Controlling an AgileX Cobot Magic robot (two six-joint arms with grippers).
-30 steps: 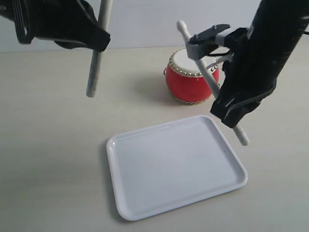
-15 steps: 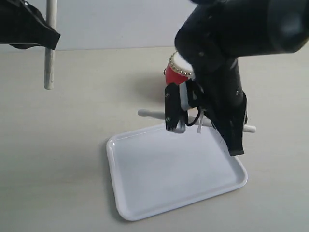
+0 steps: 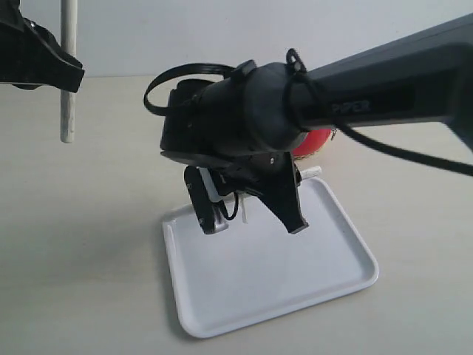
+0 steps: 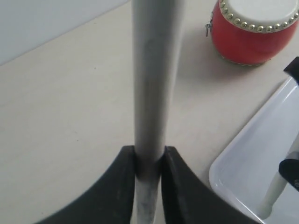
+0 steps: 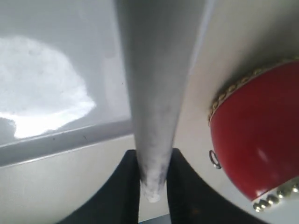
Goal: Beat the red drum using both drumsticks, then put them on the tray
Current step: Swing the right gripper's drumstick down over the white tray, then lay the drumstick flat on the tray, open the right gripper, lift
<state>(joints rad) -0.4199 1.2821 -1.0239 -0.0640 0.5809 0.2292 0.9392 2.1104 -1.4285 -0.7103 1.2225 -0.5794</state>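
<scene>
The left pincer (image 4: 149, 161) is clenched on the left stick (image 4: 154, 70), which stands upright, well apart from the tray (image 3: 353, 244). The right pincer (image 5: 154, 163) grips the right stick (image 5: 159, 70) low across the tray's rim on the drum (image 4: 252, 35) side; whether it touches the tray cannot be told. There are two sticks, one drum and one tray. Drum and tray sit on the worktop (image 3: 89, 259), just beside each other.
</scene>
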